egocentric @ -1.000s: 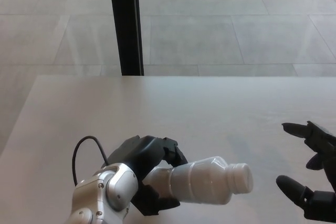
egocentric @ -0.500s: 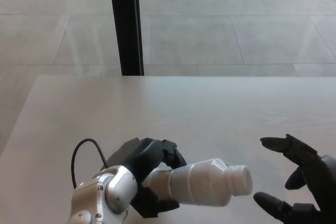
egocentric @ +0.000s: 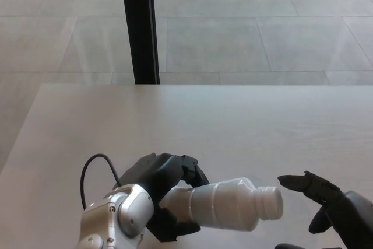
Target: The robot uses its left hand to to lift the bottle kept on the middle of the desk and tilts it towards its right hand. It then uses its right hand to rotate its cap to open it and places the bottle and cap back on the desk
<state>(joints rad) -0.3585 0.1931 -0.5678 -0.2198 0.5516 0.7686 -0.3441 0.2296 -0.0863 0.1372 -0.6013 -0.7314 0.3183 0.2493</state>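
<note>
Left hand grasps a plain white bottle, no label readable; right hand, fingers apparently spread, is cut off by the frame's edge.

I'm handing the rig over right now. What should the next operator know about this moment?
Left hand: shut on the bottle, held above the desk and tilted so its neck points toward the right hand.
Right hand: open, fingers spread just beside the cap, not touching it.
Done: lift and tilt.
Left: grip the cap, rotate it off, set bottle and cap on the desk.
</note>
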